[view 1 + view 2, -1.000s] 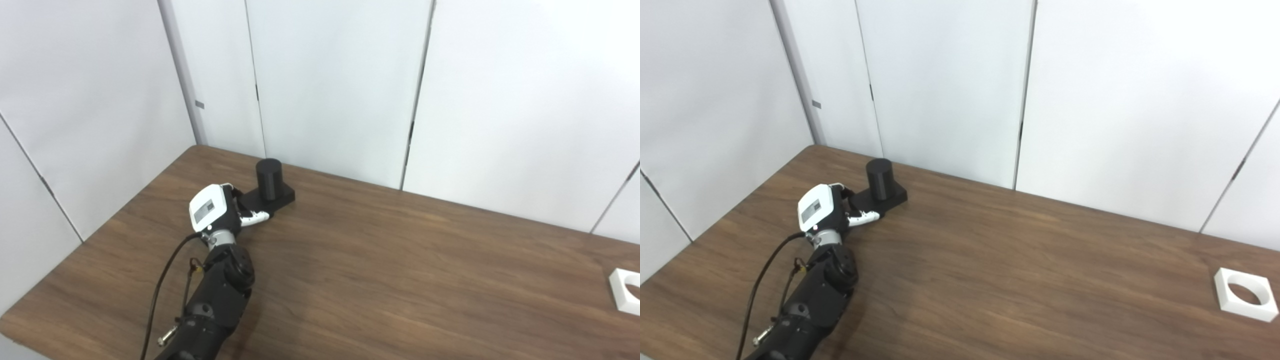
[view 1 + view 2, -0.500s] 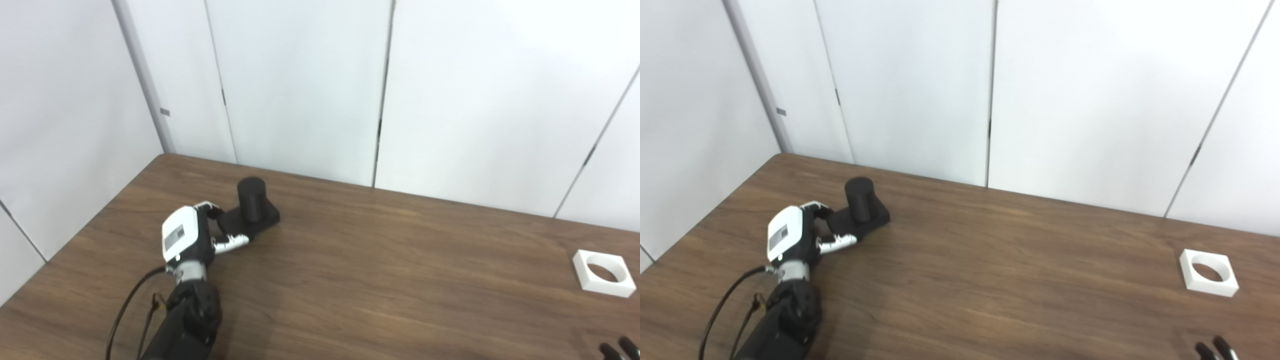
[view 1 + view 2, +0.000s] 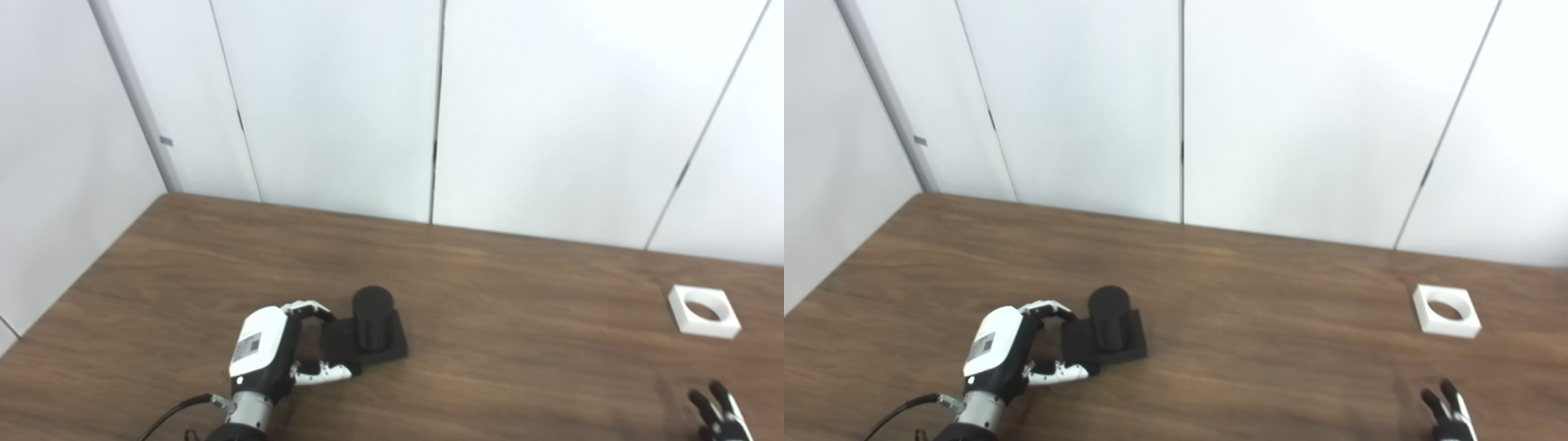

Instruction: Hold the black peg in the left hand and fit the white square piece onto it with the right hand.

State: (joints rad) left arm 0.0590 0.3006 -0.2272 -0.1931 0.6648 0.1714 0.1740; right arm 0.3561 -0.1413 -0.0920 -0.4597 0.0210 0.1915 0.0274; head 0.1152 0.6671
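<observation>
Left hand (image 3: 264,355) pinches the square base of the peg (image 3: 370,327), fingers curled at the far-left corner and thumb along the front; the peg stands upright on the table (image 3: 502,343), left of centre. Only my right hand's (image 3: 1448,413) fingertips show at the bottom right edge; they look spread, with nothing in them. The white piece (image 3: 1447,311) lies flat on the table far to the right, well apart from both hands.

I judge the first step, securing the peg, is nearly done. Next, I need the right hand to travel up to the white piece, take it by its sides, and carry it over with its hole lined up above the peg.

Compared with a second ago, the head has swung right, bringing the white piece fully into view; the left hand has drawn the peg nearer to me, and the right hand has come in.
</observation>
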